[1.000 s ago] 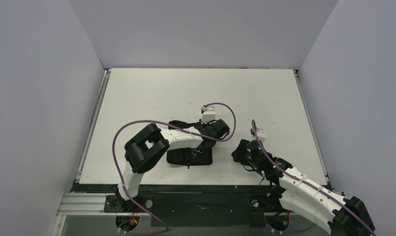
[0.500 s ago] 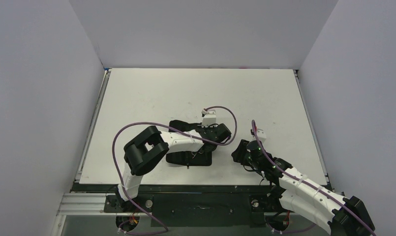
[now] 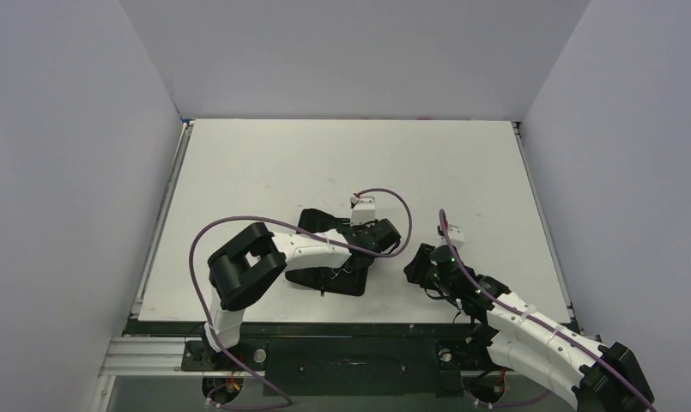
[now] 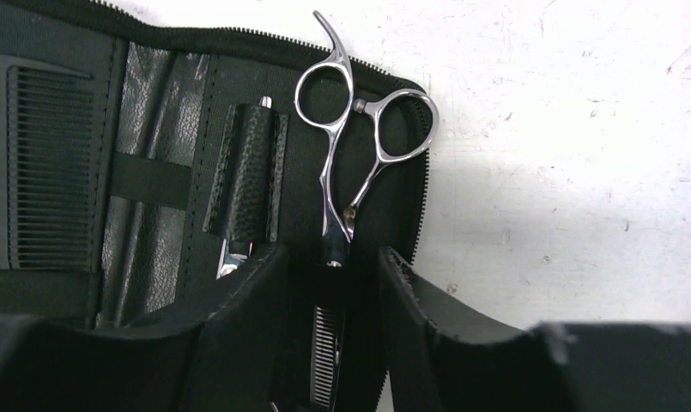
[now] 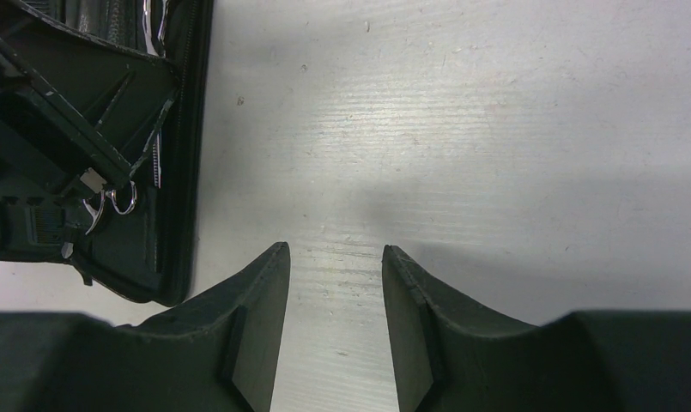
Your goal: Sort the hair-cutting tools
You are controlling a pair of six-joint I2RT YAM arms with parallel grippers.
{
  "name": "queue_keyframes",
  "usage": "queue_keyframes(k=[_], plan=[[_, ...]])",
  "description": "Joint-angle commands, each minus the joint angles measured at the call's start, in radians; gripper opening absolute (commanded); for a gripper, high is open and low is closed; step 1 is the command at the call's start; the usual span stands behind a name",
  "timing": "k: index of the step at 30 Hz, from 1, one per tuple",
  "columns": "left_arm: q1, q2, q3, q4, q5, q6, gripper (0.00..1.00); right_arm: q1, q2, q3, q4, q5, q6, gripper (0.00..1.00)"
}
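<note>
An open black zip case (image 4: 153, 103) lies on the white table, also seen from above (image 3: 312, 276). A black comb (image 4: 45, 163) sits under a strap in its left half. The silver scissors (image 4: 330, 172) lie on its right half, rings away from me, blades running down between my left fingers. My left gripper (image 4: 331, 253) hovers low over the case (image 3: 354, 257), open, with a gap on each side of the blades. My right gripper (image 5: 331, 249) is open over bare table just right of the case (image 3: 416, 268), holding nothing.
A second tool sits in a black leather sleeve (image 4: 243, 172) in the middle of the case. The case's zip edge (image 5: 187, 129) lies left of my right fingers. White walls enclose the table on three sides.
My left gripper's jaws have parted and let go of the scissors, which now lie on the case. The left arm shifted slightly toward the near edge and the case turned a little. The right arm has not moved.
</note>
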Motion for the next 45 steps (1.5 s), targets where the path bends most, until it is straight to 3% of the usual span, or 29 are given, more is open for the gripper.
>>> queue_keyframes(k=[1, 6, 15, 19, 24, 29, 45], plan=[[-0.009, -0.078, -0.002, -0.037, 0.031, -0.012, 0.45, -0.008, -0.006, 0.013, 0.018, 0.021, 0.005, 0.41], [0.0, -0.138, 0.009, -0.061, 0.015, -0.01, 0.59, -0.008, -0.006, 0.032, 0.003, 0.027, 0.0, 0.42], [0.095, -0.309, 0.02, -0.075, 0.029, 0.048, 0.63, -0.008, -0.004, 0.057, -0.015, 0.03, -0.011, 0.45], [0.21, -0.455, -0.079, -0.044, 0.112, 0.086, 0.63, -0.007, 0.007, 0.066, -0.012, 0.028, -0.024, 0.46], [0.425, -0.648, -0.369, 0.096, 0.337, 0.114, 0.63, -0.007, 0.068, 0.118, 0.009, 0.031, -0.051, 0.45], [0.536, -0.781, -0.574, 0.177, 0.476, 0.116, 0.63, -0.006, 0.204, 0.211, 0.073, 0.026, -0.052, 0.45], [0.554, -0.853, -0.775, 0.275, 0.583, 0.09, 0.61, 0.032, 0.73, 0.666, 0.063, 0.028, -0.106, 0.4]])
